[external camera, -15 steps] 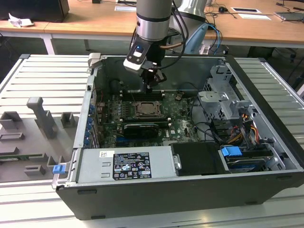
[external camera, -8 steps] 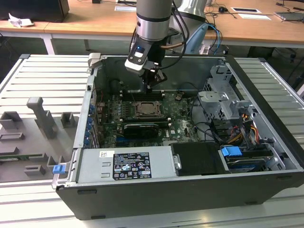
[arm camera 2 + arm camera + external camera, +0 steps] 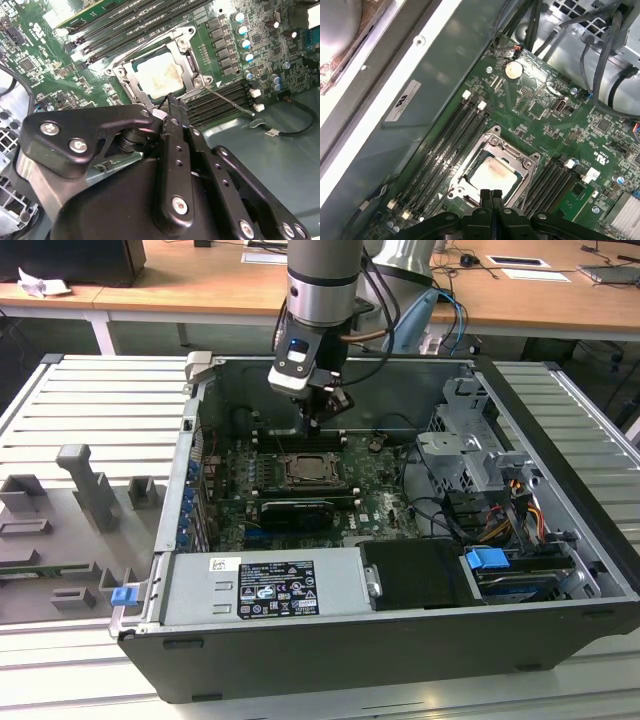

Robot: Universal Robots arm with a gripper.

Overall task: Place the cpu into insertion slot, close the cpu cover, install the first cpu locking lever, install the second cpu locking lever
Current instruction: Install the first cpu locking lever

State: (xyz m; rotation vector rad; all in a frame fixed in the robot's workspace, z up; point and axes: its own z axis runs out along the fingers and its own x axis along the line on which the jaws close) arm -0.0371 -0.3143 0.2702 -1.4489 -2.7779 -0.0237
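With my claw [image 3: 490, 194] pinched shut and empty above the socket [image 3: 470, 186] rim, and the chip [image 3: 492, 175] seated under its cover [image 3: 509, 147] mid-board [image 3: 547, 127], I want slow, square pressure on the thin lever [image 3: 229, 101].

- Ribbed grey metal table [image 3: 90, 400], slats running across the exterior view.
- Open black computer case [image 3: 400, 660], lying on its side directly on the slats.
- Flat grey fixture plate [image 3: 40, 570] carrying upright grey blocks [image 3: 90, 485], at the exterior view's left, just beside the case.
- Small blue clip [image 3: 123, 594] near the case's corner.
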